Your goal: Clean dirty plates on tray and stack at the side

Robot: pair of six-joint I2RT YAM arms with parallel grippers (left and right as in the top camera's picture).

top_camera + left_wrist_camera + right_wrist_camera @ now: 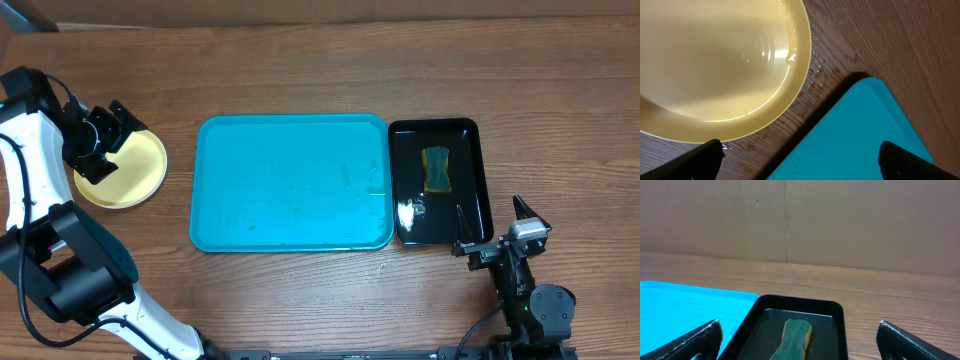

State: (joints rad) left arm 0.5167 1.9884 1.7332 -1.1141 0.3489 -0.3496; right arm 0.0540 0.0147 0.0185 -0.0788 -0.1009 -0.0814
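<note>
plate (125, 172): pale yellow, on table at 9 o'clock of tray, just off it; others beneath, cannot tell
tray (290, 185): no plates on it
left claw (112, 143): jaws apart, over plate's 11 o'clock rim, empty
right claw (492, 218): jaws apart, empty, 5 o'clock of black tray (475, 180)
step: stacking probably done
next: lift left arm straight up, don't nudge plate

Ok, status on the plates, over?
Left gripper open over yellow plate, on the table left of turquoise tray. Right gripper open by black tray. Turquoise tray holds no plates; nothing blocking.
</note>
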